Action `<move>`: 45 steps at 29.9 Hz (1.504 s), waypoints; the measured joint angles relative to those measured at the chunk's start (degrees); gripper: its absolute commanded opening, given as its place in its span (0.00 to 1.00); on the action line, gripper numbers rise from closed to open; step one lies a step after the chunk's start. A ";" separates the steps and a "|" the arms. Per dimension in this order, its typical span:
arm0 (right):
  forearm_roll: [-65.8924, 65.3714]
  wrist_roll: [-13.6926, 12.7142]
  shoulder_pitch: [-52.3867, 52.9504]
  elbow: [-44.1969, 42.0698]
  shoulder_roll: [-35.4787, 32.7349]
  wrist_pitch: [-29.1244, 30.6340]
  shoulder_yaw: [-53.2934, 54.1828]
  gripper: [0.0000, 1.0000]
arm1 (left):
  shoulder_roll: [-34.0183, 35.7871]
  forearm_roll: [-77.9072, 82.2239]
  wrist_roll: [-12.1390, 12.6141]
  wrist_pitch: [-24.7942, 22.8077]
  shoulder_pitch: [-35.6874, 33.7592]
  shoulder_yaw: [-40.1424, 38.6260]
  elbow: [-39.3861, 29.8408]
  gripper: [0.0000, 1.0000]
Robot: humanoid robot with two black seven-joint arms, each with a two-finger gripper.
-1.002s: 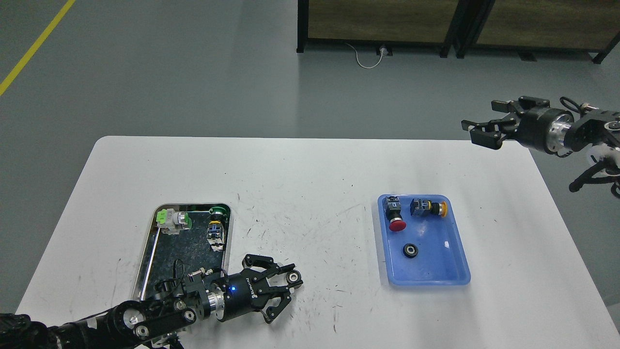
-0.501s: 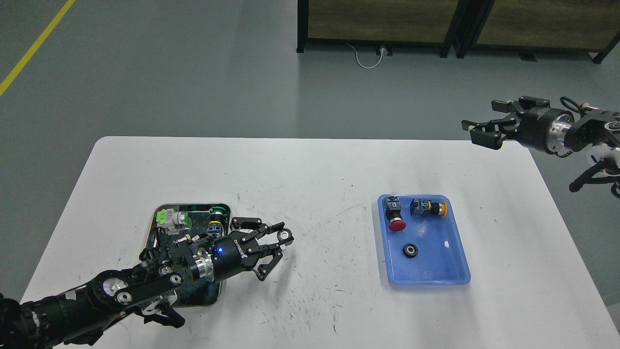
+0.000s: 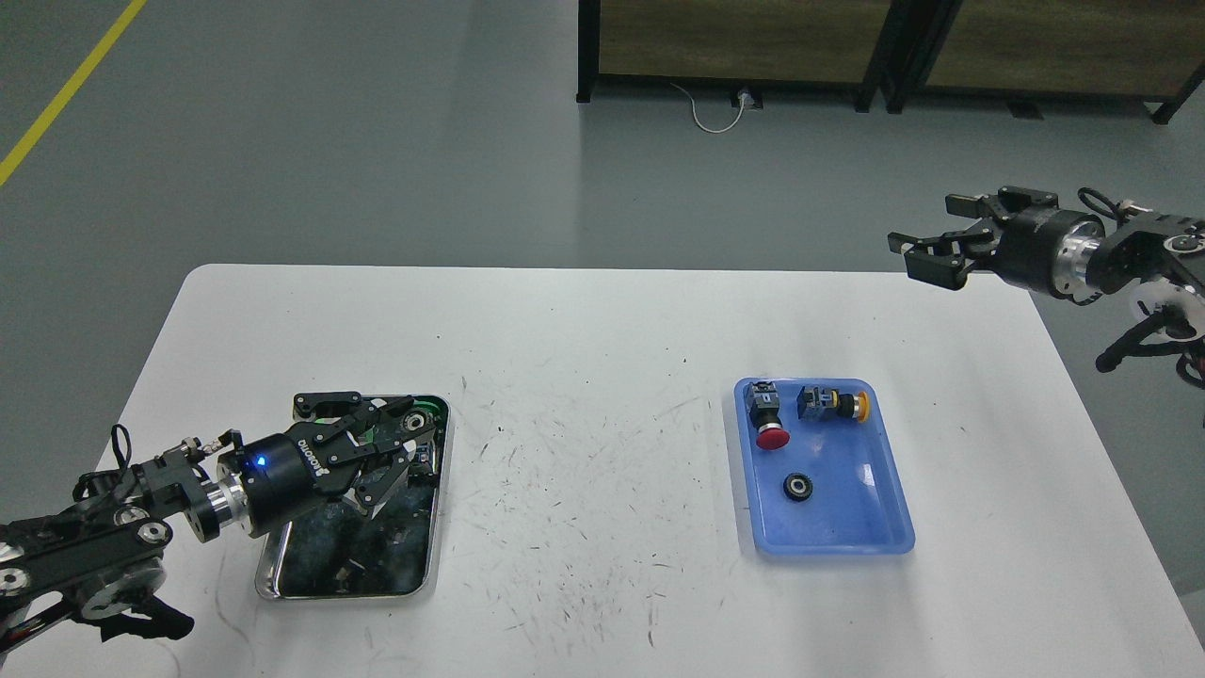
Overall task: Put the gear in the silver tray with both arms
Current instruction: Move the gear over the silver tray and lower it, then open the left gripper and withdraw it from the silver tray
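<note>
Head view. My left gripper hangs over the far half of the silver tray, jaws clamped on a small black gear pinched at the fingertips. The gear sits above the tray's far right corner; I can't tell if it touches the tray bottom. Just beyond the jaws a green-capped button part shows against the tray's far rim; other parts under the fingers are mostly hidden. The near half of the tray, back toward the wrist, shows a dark mirror-like bottom.

Well off to the right of those jaws lies the blue tray on the white table. It holds a red-capped button, a yellow-capped button and a second black gear, nearer me than the two buttons.

My right gripper hovers above the table's far right edge, well apart from both trays, jaws apart with nothing between them.
</note>
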 measured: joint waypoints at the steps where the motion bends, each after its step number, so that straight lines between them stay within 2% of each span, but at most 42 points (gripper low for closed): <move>1: -0.02 0.00 0.00 0.00 0.02 0.00 -0.04 0.89 | 0.34 0.35 -0.16 0.00 0.76 0.06 -0.08 0.33; 10: -0.80 -0.04 0.00 0.00 0.19 0.00 -0.31 0.89 | 0.57 2.89 -0.76 0.59 7.55 -0.02 2.96 0.33; 20: -2.24 -0.04 -0.09 0.00 1.97 0.00 -0.82 0.89 | 0.01 1.87 -0.77 1.24 10.43 -0.57 7.32 0.35; 24: -2.36 -0.04 -0.09 -0.15 2.51 0.00 -1.00 0.89 | 0.01 0.60 -0.77 1.23 10.89 -0.66 8.00 0.42; 32: -2.42 -0.04 -0.09 -0.47 3.37 0.00 -1.06 0.89 | -0.05 0.12 -0.77 1.46 11.42 -0.83 8.54 0.71; 38: -2.35 -0.04 -0.08 -0.38 3.37 0.00 -1.06 0.89 | -0.04 -3.63 -0.77 1.76 10.78 -1.26 8.57 0.85; 43: -2.14 -0.04 0.19 0.99 3.08 0.00 -0.92 0.89 | 0.64 -6.49 -0.77 1.77 10.33 -7.15 8.52 0.96; 45: -2.05 -0.04 0.20 2.64 2.54 0.00 -0.90 0.89 | 0.96 -7.69 -0.77 1.77 9.89 -10.41 8.49 0.97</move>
